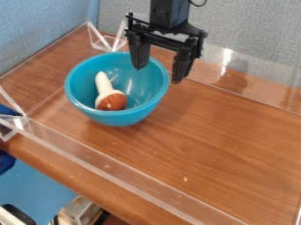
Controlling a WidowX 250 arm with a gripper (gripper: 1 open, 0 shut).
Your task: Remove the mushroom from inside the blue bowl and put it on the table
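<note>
Open surface right of the bowl

Free wooden surface (pixel 223 132) is seen right of the blue bowl (pixel 83 97); passage is bounded by low acrylic walls (pixel 141 171).

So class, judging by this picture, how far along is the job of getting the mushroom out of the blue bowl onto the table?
Nothing is finished: the mushroom lies inside the blue bowl. The gripper hangs open above the bowl's far rim, holding nothing. Still to do: grasp, lift, set it on the table.

No readable text or labels.
</note>
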